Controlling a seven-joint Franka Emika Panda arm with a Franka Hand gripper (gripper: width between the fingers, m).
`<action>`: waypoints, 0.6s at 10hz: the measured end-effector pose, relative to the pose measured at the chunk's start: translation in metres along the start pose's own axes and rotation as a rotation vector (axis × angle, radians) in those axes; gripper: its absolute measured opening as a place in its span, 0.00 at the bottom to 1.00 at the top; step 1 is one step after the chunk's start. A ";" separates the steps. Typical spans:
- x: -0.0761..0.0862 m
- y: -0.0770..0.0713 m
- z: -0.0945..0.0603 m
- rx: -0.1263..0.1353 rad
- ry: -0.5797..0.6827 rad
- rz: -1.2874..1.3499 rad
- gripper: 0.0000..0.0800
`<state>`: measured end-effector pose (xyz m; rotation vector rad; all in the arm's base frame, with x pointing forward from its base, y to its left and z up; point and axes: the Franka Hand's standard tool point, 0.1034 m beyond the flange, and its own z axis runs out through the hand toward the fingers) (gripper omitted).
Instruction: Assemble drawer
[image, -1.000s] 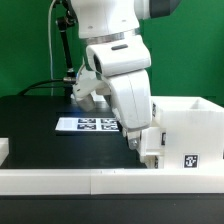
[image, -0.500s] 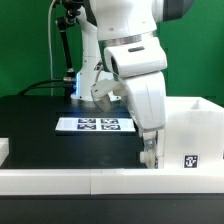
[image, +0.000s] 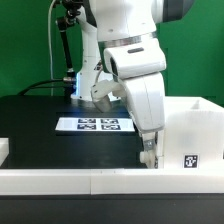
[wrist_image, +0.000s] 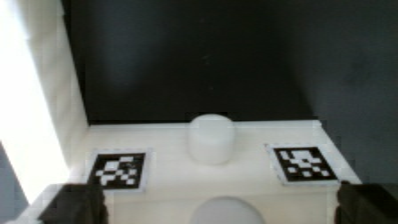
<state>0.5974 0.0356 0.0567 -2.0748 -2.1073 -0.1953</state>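
The white drawer casing (image: 190, 125) stands at the exterior view's right, with a square tag low on its front. My gripper (image: 150, 155) points down right beside the casing's near side, just above the long white rail. In the wrist view a white drawer part (wrist_image: 210, 165) with two square tags and a rounded knob (wrist_image: 210, 135) lies below the gripper (wrist_image: 217, 203). A white wall (wrist_image: 36, 90) rises along one side. The dark fingers (wrist_image: 71, 205) stand wide apart at either side of the part. The gripper is open. I cannot tell whether the fingers touch the part.
The marker board (image: 95, 125) lies flat on the black table behind the arm. The long low white rail (image: 70, 182) runs along the front edge. A small white piece (image: 4, 150) shows at the exterior view's far left. A green backdrop stands behind.
Between one second and half a second ago the arm shifted toward the exterior view's right, closer to the casing. Since then nothing has visibly moved.
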 end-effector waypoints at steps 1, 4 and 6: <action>-0.003 0.001 0.000 -0.005 -0.004 -0.008 0.81; -0.054 -0.006 -0.011 0.040 -0.009 -0.046 0.81; -0.065 -0.005 -0.016 0.028 -0.013 -0.020 0.81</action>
